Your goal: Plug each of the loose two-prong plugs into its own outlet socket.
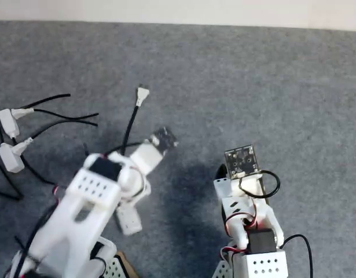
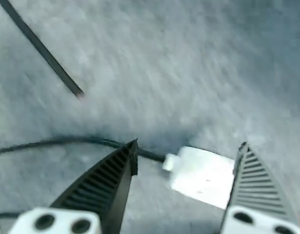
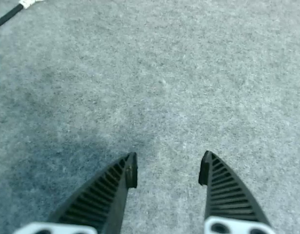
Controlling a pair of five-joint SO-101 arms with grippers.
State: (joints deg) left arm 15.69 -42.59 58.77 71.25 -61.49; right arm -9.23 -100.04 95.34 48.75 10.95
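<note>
A loose white two-prong plug lies on the grey carpet at the end of a black cord. Two white outlet sockets sit at the far left, with black wires trailing from them. In the left wrist view my left gripper is open. A white outlet socket lies on the carpet between its fingers, closer to one of them, and its cord trails off to the side. The left arm covers that spot from above. My right gripper is open over bare carpet.
Loose black wire ends fan out from the sockets, and one wire end lies beyond the left gripper. The right arm stands at the front right. A cord crosses the corner of the right wrist view. Bare carpet stretches across the back and right.
</note>
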